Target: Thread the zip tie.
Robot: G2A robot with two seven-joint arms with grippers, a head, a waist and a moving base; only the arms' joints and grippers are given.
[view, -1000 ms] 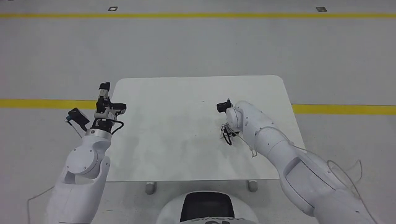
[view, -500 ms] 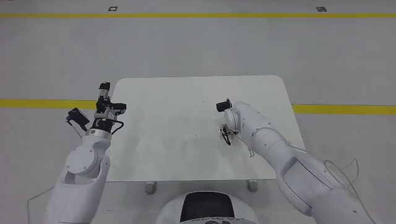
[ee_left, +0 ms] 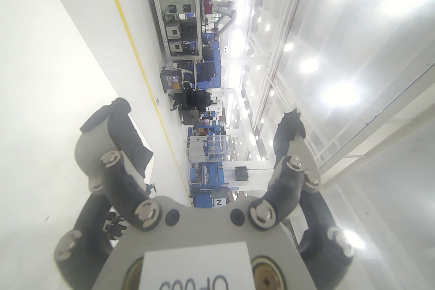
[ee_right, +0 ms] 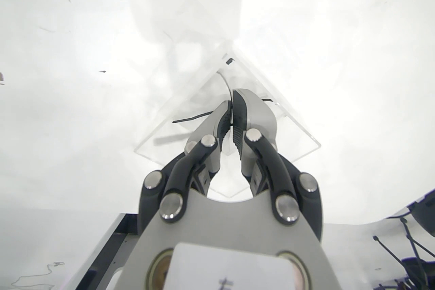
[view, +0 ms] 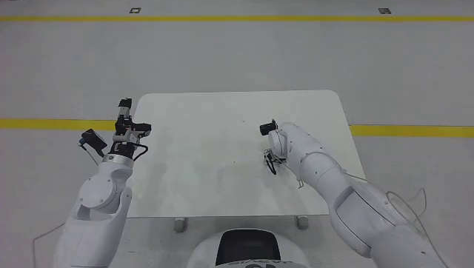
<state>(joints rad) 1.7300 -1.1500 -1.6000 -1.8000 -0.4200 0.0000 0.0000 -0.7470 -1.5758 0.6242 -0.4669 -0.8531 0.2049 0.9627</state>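
**Right Claw Pinches Zip Tie Over Clear Plate; Left Claw Gapes at Table's Edge**

From above, the white table (view: 222, 131) stands on a pale floor crossed by a yellow line (view: 44, 124). The left arm (view: 104, 186) sits at the table's left edge, with the left gripper (view: 132, 120) raised beside the rim and pointing away from the robot. The right arm (view: 311, 161) bends over the table's right half, its wrist turned down toward the surface. Dark, thin shapes show beneath that wrist, too small to tell apart.

At the left wrist, the left gripper's two black fingers (ee_left: 115, 135) stand wide apart with nothing between them. They are aimed out across the floor toward distant workstations.

At the right wrist, the right gripper (ee_right: 232, 100) has its fingers pressed together on a thin black zip tie (ee_right: 192, 117). The strap is caught between the ribbed pads near the fingertips. One length runs out sideways from the pinch, and a finer length curves away past the tips. Directly below lies a clear plate (ee_right: 292, 135), flat on the table, with the clamped tie held just over it.
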